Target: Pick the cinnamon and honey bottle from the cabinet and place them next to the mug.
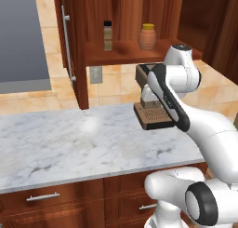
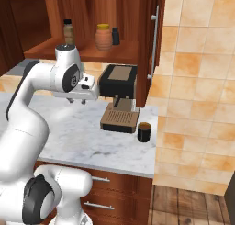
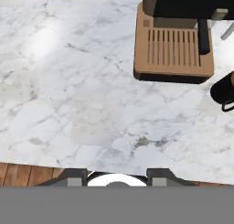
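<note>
The two-finger gripper (image 2: 77,100) hangs over the white marble counter (image 1: 69,143), fingers apart and holding nothing. Beyond, the small dark mug (image 2: 144,132) stands beside the brown-and-black coffee machine (image 2: 119,100). Farthest, the open reddish-brown wooden cabinet (image 2: 137,45) shelves the tan black-capped cinnamon bottle (image 1: 108,35) and squat orange honey jar (image 1: 147,36).

White rounded arm links, dark joints

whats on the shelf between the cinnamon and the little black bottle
The honey bottle stands between the cinnamon and the small black bottle on the cabinet shelf, as the right base view shows.
</note>
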### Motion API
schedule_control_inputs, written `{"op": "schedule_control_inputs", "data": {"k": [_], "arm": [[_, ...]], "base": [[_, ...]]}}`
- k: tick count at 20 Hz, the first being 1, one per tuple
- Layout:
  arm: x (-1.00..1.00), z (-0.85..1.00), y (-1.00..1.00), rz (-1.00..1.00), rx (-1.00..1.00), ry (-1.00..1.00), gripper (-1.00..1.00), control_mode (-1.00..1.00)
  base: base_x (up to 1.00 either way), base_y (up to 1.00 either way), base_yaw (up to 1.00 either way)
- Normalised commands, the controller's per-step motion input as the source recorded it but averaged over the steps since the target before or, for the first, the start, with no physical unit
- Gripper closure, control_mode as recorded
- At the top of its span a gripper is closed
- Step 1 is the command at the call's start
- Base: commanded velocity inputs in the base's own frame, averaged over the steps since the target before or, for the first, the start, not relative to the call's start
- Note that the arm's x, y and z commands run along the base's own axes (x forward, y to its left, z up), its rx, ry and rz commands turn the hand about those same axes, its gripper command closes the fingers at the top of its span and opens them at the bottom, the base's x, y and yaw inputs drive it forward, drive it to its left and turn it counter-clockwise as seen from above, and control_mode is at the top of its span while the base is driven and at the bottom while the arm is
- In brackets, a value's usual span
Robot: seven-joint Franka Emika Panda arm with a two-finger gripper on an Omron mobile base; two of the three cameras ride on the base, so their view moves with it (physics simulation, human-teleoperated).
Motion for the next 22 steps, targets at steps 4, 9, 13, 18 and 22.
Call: {"op": "schedule_control_inputs", "data": {"k": [4,9,13,18,22], "arm": [[-0.64,0.0,0.09,-0.01,0.0,-0.06,-1.0,-1.0],[-0.47,0.2,0.04,-0.11,0.0,-0.5,-1.0,-1.0],[-0.28,0.6,0.01,-0.14,0.0,-0.48,-1.0,-1.0],[-0.1,0.85,0.0,-0.01,0.0,-0.45,-1.0,-1.0],[0.0,0.97,-0.04,0.0,0.0,-0.41,-1.0,-1.0]], "base": [[0.0,0.0,0.0],[0.0,0.0,0.0],[0.0,0.0,0.0],[0.0,0.0,0.0],[0.0,0.0,0.0]]}}
